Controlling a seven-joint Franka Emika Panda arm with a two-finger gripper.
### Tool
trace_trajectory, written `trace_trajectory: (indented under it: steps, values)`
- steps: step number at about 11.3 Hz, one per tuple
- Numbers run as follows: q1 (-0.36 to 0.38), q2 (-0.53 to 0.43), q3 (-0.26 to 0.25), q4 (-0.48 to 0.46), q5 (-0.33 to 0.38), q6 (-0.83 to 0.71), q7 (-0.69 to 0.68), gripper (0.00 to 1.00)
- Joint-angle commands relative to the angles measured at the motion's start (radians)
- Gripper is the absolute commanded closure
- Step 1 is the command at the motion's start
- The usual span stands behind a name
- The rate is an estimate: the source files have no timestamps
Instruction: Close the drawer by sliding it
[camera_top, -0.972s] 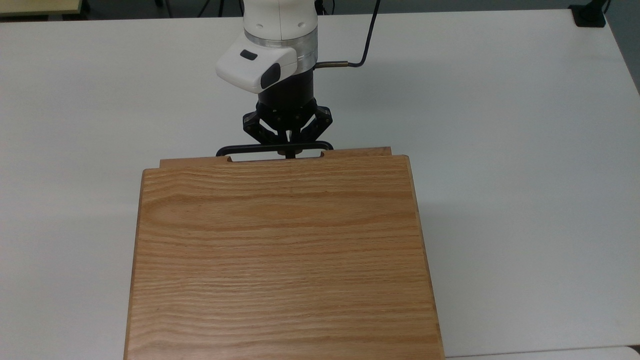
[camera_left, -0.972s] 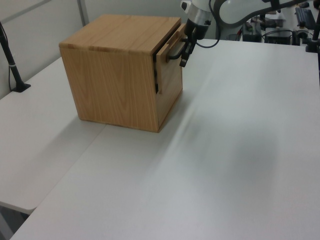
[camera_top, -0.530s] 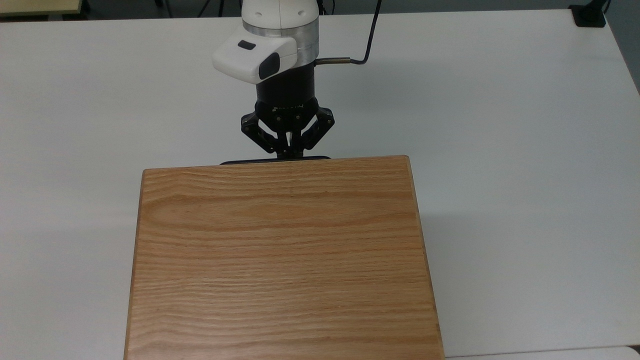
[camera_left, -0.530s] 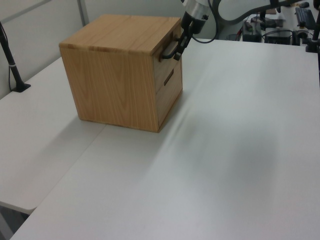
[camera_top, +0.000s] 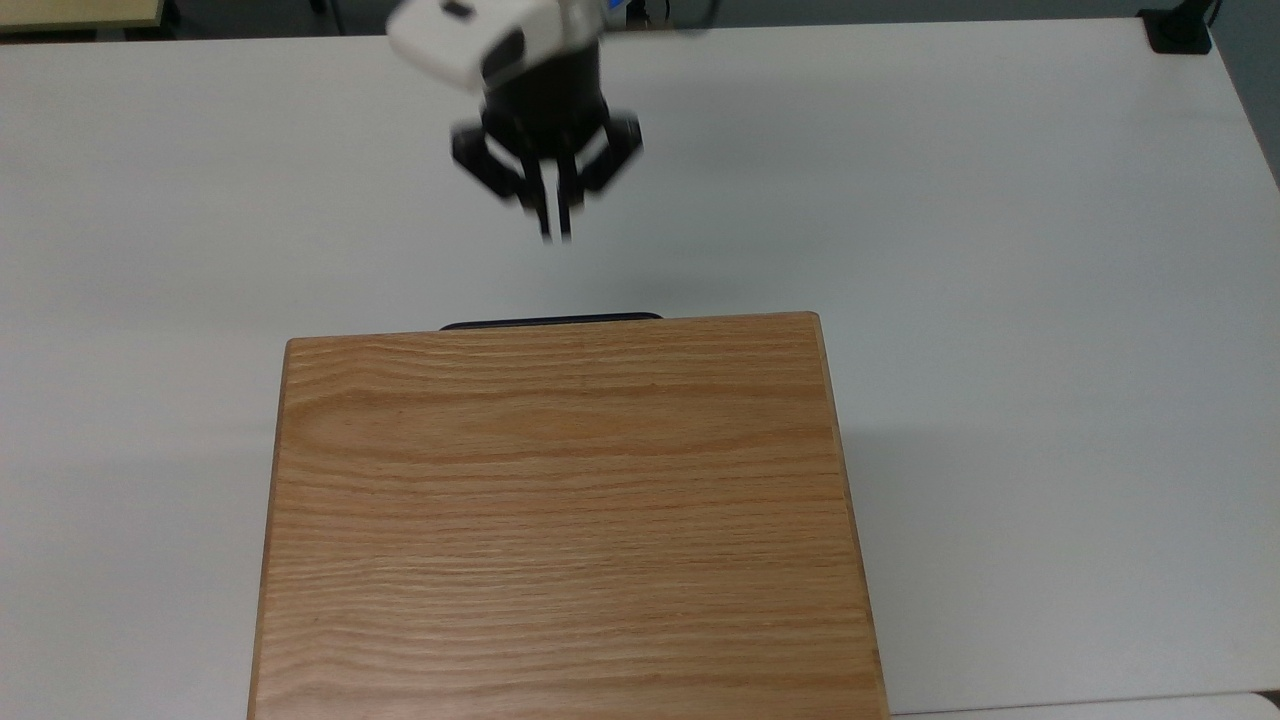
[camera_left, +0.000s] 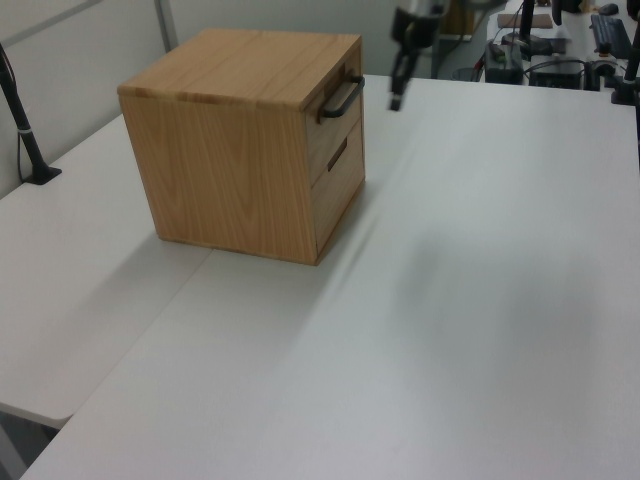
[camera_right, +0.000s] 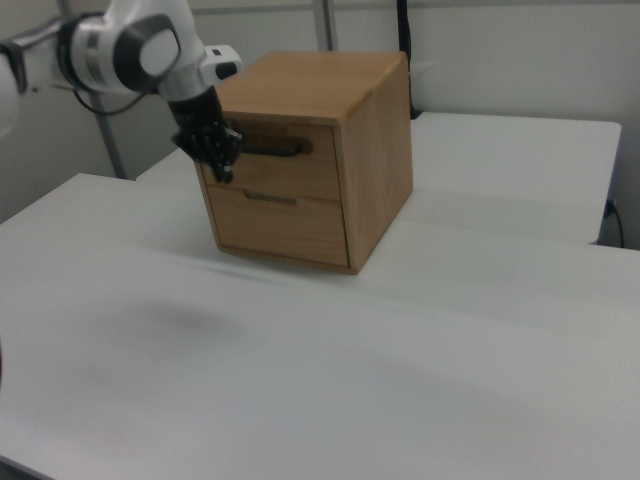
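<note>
The drawer (camera_right: 300, 168) sits pushed in, its front flush with the oak cabinet (camera_top: 560, 520). Its long black bar handle (camera_top: 550, 321) just pokes past the cabinet's top edge in the top view. The handle (camera_left: 340, 100) also sticks out from the front in the left view. My gripper (camera_top: 555, 232) hangs clear of the handle, well above it in the top view, fingers together and holding nothing. In the left view my gripper (camera_left: 396, 98) is to the right of the handle with a gap between. In the right view my gripper (camera_right: 224, 172) is by the drawer front's left end.
A lower drawer (camera_right: 275, 222) with a cut-out grip slot is also shut. The white table (camera_top: 1000, 300) spreads wide around the cabinet. A black post (camera_left: 22, 120) stands at the left view's left. A black mount (camera_top: 1180, 30) sits at the table's far right corner in the top view.
The drawer slid fully into the cabinet during the first half second. Since then my gripper has pulled back from the handle and away from the cabinet.
</note>
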Motion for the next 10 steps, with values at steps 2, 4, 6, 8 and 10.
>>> trace_trajectory:
  steps: [2,4,6,8,10]
  values:
    - [-0.008,-0.162,0.004,-0.092,-0.006,-0.312,0.019,0.0]
    - [0.0,-0.172,0.006,-0.114,-0.025,-0.317,0.095,0.0]
    - [-0.006,-0.171,0.006,-0.108,-0.029,-0.317,0.155,0.0]
    - [-0.002,-0.157,0.006,-0.104,-0.061,-0.312,0.16,0.0]
    - [0.0,-0.156,0.006,-0.103,-0.063,-0.312,0.165,0.0]
